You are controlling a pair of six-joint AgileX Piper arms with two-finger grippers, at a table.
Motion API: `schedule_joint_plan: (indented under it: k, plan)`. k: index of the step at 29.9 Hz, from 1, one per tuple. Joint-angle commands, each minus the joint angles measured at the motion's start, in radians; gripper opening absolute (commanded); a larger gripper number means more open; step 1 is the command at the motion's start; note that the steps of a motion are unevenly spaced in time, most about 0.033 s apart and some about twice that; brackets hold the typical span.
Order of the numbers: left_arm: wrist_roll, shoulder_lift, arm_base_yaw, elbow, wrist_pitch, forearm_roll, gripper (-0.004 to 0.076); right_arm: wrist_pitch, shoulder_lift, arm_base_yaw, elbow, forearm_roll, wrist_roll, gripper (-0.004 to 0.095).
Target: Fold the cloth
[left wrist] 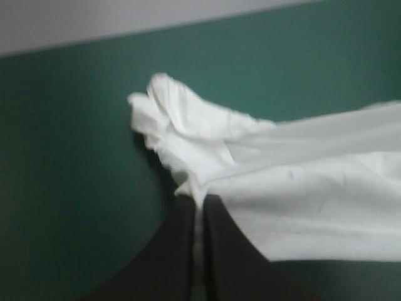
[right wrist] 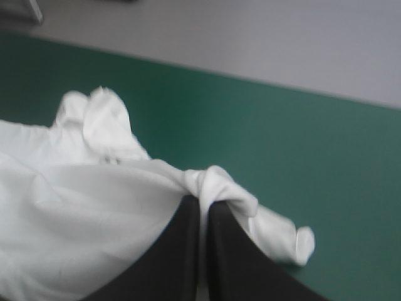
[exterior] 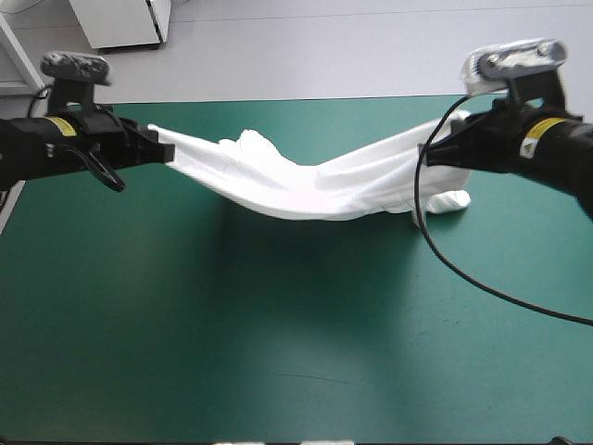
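A white T-shirt hangs stretched like a hammock over the far half of a teal-green table. Near the table's left edge, the raised left pincer is clamped on one end of the T-shirt, its two black fingers pressed almost together with a thin fold of cloth between them and a crumpled bunch just beyond the tips. From there the T-shirt runs across toward the right edge, its long axis parallel to the far edge, sagging in the middle low over the table; whether it touches cannot be told. Near the right edge, the raised right pincer grips the other end in the same nearly closed way, and a loose piece, perhaps a sleeve, droops under it onto the table. Each pincer points inward at the T-shirt, both about equally near. Any next move likely depends on keeping this left-to-right span taut.
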Motion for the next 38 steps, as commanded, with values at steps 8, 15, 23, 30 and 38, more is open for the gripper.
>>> schedule_joint_plan:
  k: [8, 15, 23, 30, 38]
  plan:
    - [0.027, -0.029, -0.003, -0.505, -0.094, -0.049, -0.0022, -0.072, 0.032, -0.001, -0.538, -0.008, -0.145, -0.0014]
    - [0.061, -0.029, -0.003, -0.721, -0.208, -0.214, -0.0022, -0.160, 0.042, -0.001, -0.757, 0.108, -0.198, -0.0006]
    - [0.063, -0.029, -0.003, -0.804, -0.262, -0.224, -0.0022, -0.198, 0.042, -0.001, -0.809, 0.161, -0.202, -0.0006]
    - [0.063, 0.015, -0.003, -0.749, -0.382, -0.181, -0.0022, -0.202, 0.122, -0.001, -0.805, 0.064, -0.207, -0.0007]
    - [0.070, 0.201, -0.003, -0.709, -0.646, -0.156, -0.0022, -0.464, 0.359, -0.001, -0.805, -0.214, -0.174, -0.0007]
